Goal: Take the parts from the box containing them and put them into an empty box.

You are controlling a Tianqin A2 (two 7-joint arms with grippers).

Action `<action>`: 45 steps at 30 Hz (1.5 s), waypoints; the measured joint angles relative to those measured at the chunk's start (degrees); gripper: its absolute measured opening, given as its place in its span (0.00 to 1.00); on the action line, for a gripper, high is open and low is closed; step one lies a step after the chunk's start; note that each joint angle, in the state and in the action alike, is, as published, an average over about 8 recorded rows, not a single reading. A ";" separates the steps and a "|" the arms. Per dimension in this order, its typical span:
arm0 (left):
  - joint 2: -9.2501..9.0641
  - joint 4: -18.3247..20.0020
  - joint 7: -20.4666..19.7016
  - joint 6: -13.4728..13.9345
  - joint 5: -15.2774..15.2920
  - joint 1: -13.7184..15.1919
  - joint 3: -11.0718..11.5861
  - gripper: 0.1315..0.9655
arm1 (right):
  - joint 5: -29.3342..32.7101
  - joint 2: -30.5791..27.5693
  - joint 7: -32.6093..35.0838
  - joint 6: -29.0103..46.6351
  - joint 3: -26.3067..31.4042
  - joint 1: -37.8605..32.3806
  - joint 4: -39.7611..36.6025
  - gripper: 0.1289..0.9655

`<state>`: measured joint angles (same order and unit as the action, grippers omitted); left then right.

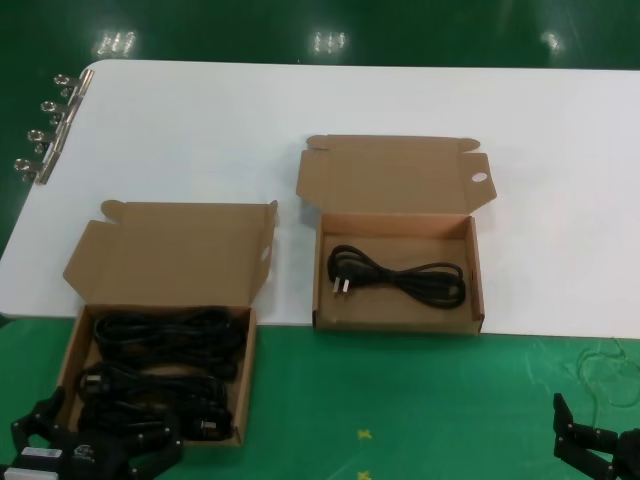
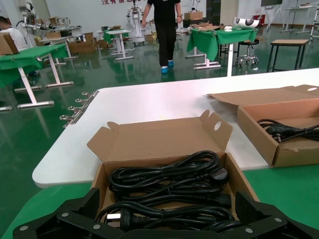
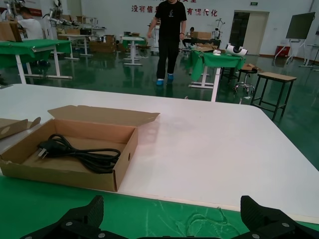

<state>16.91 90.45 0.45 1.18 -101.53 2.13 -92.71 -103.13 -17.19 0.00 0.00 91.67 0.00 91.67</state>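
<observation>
Over on the left, the left gripper point(image 1: 95, 447) hangs low at the near end of the full box point(image 1: 68, 352), its black fingers point(image 2: 75, 214) spread wide and holding nothing. That box sits open on the green mat, lid tipped back onto the white surface point(image 1: 200, 130), and it is packed with black power cords point(image 1: 165, 335) lying in loose coils, one two-pin plug point(image 2: 115, 216) showing at the near side. A row of metal binder clips point(image 1: 45, 130) lines the surface's far left edge. Further right stands the second box point(image 1: 400, 318), also open, with a small round hole point(image 1: 479, 177) in a lid tab; a single cord point(image 1: 400, 275) lies inside it. At the far right the right gripper point(image 1: 597, 447) waits low over the green mat, well apart from both boxes, fingers point(image 3: 79, 219) wide and empty.
</observation>
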 joint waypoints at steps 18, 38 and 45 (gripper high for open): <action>0.00 0.00 0.00 0.00 0.00 0.00 0.00 1.00 | 0.00 0.00 0.00 0.00 0.00 0.00 0.00 1.00; 0.00 0.00 0.00 0.00 0.00 0.00 0.00 1.00 | 0.00 0.00 0.00 0.00 0.00 0.00 0.00 1.00; 0.00 0.00 0.00 0.00 0.00 0.00 0.00 1.00 | 0.00 0.00 0.00 0.00 0.00 0.00 0.00 1.00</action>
<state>16.91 90.45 0.45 1.18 -101.53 2.13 -92.71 -103.13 -17.19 0.00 0.00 91.67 0.00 91.67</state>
